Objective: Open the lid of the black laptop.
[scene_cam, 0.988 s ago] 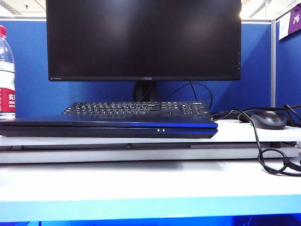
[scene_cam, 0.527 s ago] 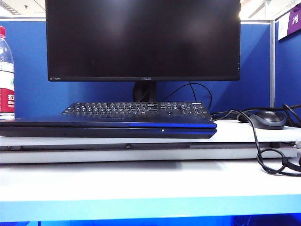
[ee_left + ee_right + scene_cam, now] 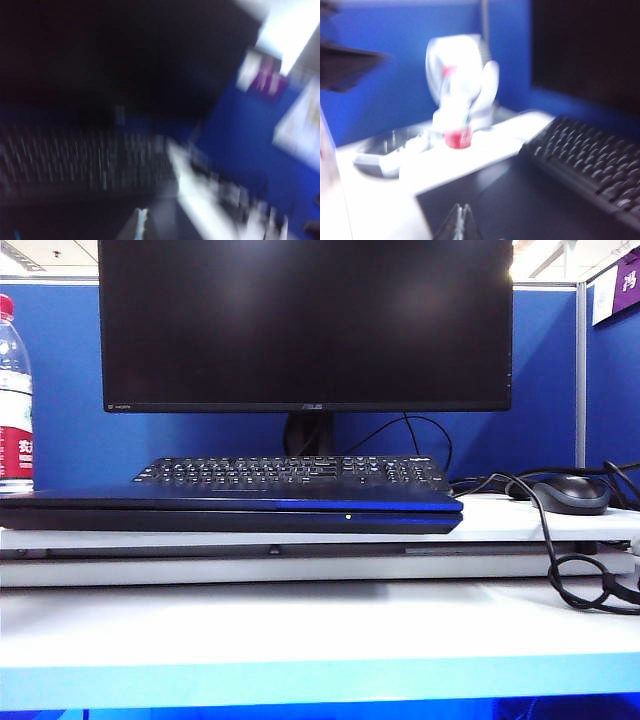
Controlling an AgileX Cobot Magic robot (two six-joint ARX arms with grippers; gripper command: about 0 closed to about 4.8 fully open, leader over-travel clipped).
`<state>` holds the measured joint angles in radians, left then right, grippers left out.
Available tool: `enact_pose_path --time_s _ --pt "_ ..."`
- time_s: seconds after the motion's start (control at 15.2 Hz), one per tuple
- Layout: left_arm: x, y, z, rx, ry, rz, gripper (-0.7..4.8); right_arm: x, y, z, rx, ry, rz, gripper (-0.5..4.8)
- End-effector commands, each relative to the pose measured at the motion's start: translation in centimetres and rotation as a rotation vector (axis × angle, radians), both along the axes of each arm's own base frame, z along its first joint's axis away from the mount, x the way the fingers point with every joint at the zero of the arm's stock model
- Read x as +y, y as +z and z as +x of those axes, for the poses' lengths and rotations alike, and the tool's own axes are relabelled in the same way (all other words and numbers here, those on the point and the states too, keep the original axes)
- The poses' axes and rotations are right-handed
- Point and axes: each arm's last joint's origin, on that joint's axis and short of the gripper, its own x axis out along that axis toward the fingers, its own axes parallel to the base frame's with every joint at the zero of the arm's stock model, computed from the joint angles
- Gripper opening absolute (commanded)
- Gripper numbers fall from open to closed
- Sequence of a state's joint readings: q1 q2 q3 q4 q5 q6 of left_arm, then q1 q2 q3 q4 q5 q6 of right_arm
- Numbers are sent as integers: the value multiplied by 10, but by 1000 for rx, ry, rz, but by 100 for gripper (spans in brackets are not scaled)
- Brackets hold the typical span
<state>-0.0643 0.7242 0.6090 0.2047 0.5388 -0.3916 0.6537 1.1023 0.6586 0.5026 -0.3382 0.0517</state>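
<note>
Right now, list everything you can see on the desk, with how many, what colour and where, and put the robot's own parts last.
black laptop: one, black with blue sheen, front of desk, lid shut flat.
keyboard: one, black, just behind the laptop.
monitor: one, black, screen dark, at the back.
mouse: one, dark grey, right of the laptop, cabled.
water bottle: one, clear with red cap and label, far left.
partition: blue, behind everything.
left gripper: pale tips over the laptop, blurred.
right gripper: tips meeting over the laptop's corner, blurred.
</note>
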Motion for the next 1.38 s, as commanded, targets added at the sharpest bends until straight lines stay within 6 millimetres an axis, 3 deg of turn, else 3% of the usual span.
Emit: enact_pose_path --time_s 0.07,0.26,0.4,0.53,0.99,1.38 --pt "-20 -45 9 42 -8 76 -4 25 -33 -8 23 -3 21 -4" --pt "-38 -84 -2 117 -44 103 -5 19 -68 -16 120 -24 70 -4" --pt "-43 -127 -13 235 21 158 -4 5 -103 -27 199 -112 22 -4" --pt "-43 -146 -19 281 79 192 -5 -1 -119 -33 253 -121 -6 -4" --pt "-44 -168 -10 379 174 257 -5 6 -155 -23 305 -156 -65 -4" --pt "-46 -175 -6 373 153 337 -5 2 -158 -16 319 -173 -49 -4"
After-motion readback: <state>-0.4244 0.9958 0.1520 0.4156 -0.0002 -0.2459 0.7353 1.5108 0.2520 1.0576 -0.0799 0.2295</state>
